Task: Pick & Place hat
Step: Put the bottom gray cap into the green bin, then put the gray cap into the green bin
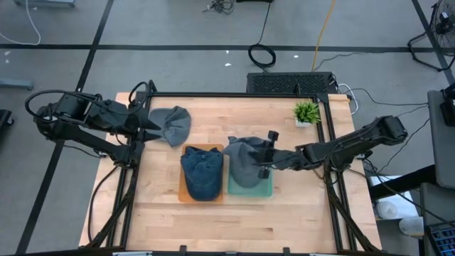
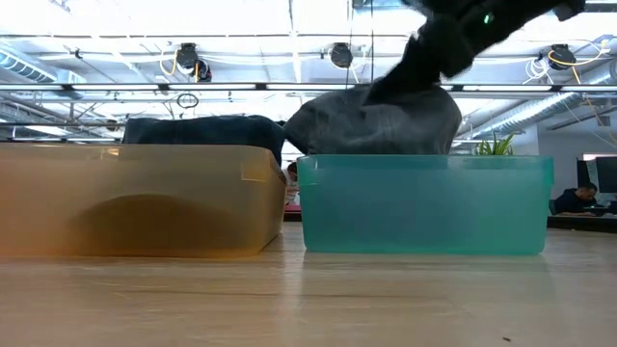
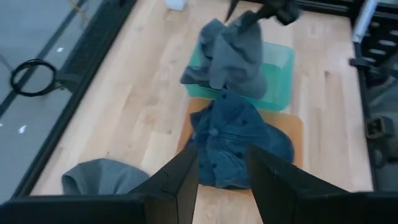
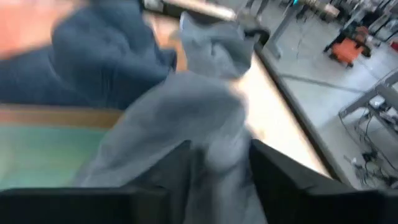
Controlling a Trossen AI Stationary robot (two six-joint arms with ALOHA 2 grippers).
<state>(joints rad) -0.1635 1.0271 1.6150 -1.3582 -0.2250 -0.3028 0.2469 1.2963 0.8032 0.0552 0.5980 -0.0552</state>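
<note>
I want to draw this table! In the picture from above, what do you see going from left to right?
Left gripper → loose gray hat → blue hat on the orange bin → gray hat over the green bin → right gripper → little plant.

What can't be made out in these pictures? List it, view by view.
- Low view: the insides of the teal bin and orange bin, behind their cloudy walls; the right gripper is cut off at the top edge.
- Right wrist view: whether the right gripper jaws grip the grey hat, blurred and draped over them.
</note>
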